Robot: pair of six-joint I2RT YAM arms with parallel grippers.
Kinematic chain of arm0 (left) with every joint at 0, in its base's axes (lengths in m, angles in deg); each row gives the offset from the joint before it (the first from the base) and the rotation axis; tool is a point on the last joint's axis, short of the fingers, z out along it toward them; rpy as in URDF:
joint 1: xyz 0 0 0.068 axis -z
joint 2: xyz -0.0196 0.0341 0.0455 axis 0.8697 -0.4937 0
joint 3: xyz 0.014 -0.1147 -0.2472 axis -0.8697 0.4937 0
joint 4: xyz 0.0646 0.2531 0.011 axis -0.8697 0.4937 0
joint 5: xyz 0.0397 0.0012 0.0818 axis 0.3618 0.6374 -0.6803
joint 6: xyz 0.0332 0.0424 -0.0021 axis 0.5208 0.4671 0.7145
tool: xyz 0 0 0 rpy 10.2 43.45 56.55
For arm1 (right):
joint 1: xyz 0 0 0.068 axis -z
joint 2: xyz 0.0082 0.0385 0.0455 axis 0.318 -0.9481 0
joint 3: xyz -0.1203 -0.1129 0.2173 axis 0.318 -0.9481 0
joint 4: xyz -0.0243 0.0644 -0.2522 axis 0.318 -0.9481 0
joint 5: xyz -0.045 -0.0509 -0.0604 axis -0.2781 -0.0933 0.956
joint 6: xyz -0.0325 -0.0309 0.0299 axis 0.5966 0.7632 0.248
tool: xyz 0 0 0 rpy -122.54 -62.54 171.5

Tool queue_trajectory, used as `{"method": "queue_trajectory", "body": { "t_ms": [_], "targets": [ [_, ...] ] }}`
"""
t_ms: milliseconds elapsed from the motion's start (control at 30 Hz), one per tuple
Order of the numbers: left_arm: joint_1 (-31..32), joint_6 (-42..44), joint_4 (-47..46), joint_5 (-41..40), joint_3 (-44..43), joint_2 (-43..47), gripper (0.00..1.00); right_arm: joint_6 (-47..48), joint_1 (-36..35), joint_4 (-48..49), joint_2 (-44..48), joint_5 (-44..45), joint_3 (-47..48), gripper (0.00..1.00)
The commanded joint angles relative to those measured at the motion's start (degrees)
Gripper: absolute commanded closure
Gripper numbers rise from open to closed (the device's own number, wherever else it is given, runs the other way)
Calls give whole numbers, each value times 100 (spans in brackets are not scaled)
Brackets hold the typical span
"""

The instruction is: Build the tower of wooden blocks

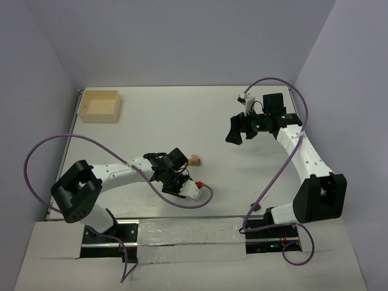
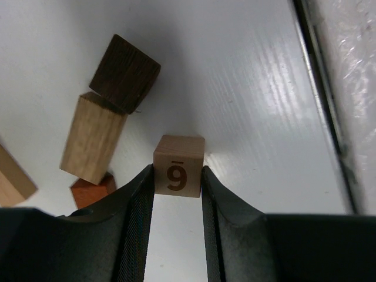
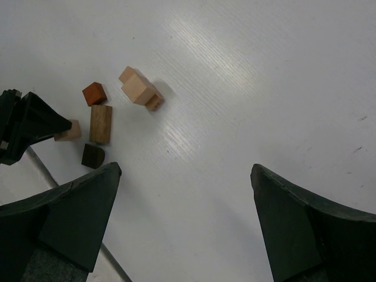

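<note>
Our left gripper [image 2: 178, 176] clasps a tan numbered cube [image 2: 179, 155] on the table [image 2: 247, 88] mid-scene, beside loose dark, tan and red wood blocks [image 2: 94, 138]; our right gripper [image 3: 185, 169] hangs wide open, far right.

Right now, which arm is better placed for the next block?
Left. The left gripper has its jaws against both sides of the small tan wooden cube marked 9. The right gripper hangs open and empty, well away from it.
</note>
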Motion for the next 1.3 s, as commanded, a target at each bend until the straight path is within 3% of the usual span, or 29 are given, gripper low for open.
{"method": "queue_trajectory", "body": {
  "t_ms": [0,167,367,767,1267],
  "targets": [
    [-188,-675,613,311,-568,335,85,66,27,236,41,-122,-17,0],
    [-1019,-885,1270,1078,-1288,546,89,68,27,267,16,-163,-50,0],
    [-1670,-1007,991,994,-1453,600,98,83,27,292,-76,-152,-8,0],
    [-1810,-1296,724,609,-2421,-874,98,98,27,310,-218,-30,60,0],
    [-1764,-1698,231,123,-2613,-1219,92,84,27,388,-283,-59,34,0]
  ]
}}
